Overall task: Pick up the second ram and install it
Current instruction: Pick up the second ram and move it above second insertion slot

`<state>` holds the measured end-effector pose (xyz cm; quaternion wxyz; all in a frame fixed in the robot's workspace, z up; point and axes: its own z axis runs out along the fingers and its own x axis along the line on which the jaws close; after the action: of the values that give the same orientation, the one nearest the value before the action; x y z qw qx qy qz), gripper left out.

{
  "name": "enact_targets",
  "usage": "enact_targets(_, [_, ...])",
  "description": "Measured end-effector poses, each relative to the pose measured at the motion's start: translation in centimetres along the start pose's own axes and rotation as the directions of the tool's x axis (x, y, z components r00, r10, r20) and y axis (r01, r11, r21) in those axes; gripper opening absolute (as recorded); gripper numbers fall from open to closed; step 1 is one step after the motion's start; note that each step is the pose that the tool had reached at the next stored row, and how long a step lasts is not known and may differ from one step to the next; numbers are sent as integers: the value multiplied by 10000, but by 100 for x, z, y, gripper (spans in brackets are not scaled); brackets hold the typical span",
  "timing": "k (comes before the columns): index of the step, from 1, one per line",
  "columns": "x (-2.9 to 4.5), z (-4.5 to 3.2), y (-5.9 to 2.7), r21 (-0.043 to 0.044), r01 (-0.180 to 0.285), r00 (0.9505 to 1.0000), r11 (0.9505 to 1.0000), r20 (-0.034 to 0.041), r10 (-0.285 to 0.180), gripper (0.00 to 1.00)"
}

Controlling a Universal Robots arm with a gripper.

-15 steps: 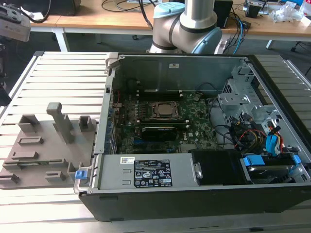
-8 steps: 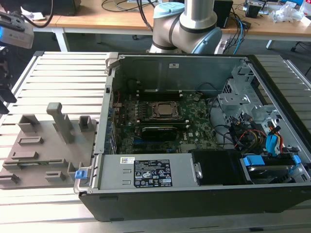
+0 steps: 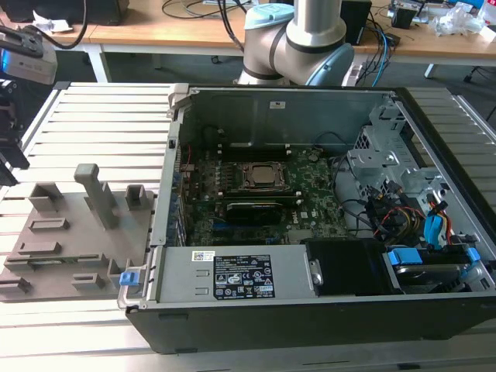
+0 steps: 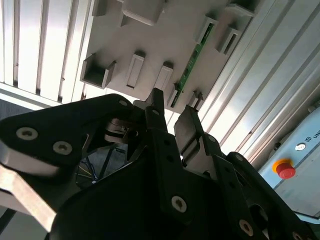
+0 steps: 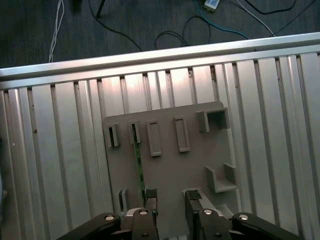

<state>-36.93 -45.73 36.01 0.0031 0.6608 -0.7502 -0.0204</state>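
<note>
The second ram is a thin green stick standing on edge in a slot of the grey fixture plate. In the second wrist view the ram runs slanted across the same plate. My gripper hovers above the plate, open, with nothing between its fingers. Both fingertips are well above the stick and stand apart. In the second wrist view the gripper shows the same gap. Neither fingertip touches the stick.
The plate lies on a ribbed aluminium table at the exterior view's left, with raised grey holders. Next to it stands the open computer case with the green motherboard. The arm's tool end is at the far left edge.
</note>
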Motion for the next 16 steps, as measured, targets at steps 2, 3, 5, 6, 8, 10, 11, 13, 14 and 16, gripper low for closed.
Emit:
enact_targets(2, [1,27,-1,0,0,10000,10000,0,0,36])
enact_targets(3, [1,39,-1,0,0,10000,10000,0,0,36])
enact_targets(5, [1,54,-2,0,0,10000,10000,1,0,36])
enact_targets(6, [1,64,-2,0,0,10000,10000,0,0,36])
enact_targets(8, [2,86,-3,0,0,10000,10000,0,0,36])
enact_targets(10, [2,107,-4,0,0,10000,10000,0,0,36])
enact_targets(11, [2,115,-4,0,0,10000,10000,0,0,36])
enact_targets(13, [3,135,-5,-1,0,10000,10000,0,0,36])
enact_targets(14, [3,145,-5,-1,0,10000,10000,0,0,36])
enact_targets(16, [4,165,-6,0,0,10000,10000,1,0,36])
